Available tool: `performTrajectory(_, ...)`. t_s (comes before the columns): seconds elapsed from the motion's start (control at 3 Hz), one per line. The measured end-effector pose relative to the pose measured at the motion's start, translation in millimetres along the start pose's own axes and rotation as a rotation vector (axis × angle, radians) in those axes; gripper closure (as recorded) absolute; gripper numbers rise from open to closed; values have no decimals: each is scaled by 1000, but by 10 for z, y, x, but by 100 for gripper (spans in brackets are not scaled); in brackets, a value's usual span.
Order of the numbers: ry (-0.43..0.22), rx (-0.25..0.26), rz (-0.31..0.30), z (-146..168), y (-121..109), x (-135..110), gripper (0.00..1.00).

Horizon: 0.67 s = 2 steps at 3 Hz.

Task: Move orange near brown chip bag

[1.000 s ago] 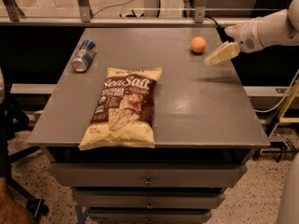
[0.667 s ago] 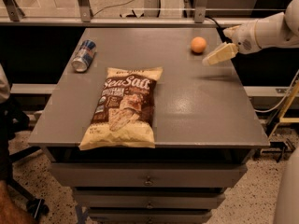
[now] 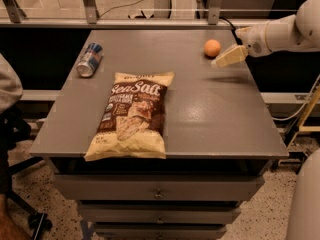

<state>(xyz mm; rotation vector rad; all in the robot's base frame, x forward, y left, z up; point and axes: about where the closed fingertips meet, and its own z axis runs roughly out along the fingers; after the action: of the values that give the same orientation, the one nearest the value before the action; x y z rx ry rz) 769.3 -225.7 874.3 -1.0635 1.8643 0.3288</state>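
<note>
**Orange at the upper right of the table, gripper just beside it**

The orange (image 3: 212, 48) sits on the grey table (image 3: 215, 119) toward the upper right of the frame, well apart from the brown chip bag (image 3: 131, 115), which lies flat at lower centre-left. The gripper (image 3: 229, 57) hovers just right of the orange, reaching in from the right edge on a white arm (image 3: 285, 31); it is wide open. A blue and silver can (image 3: 90, 60) lies on its side at upper left.
</note>
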Motion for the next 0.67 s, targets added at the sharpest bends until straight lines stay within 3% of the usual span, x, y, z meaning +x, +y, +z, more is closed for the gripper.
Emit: performTrajectory(0.67,-9,-1,-20,122,-13,-101,0)
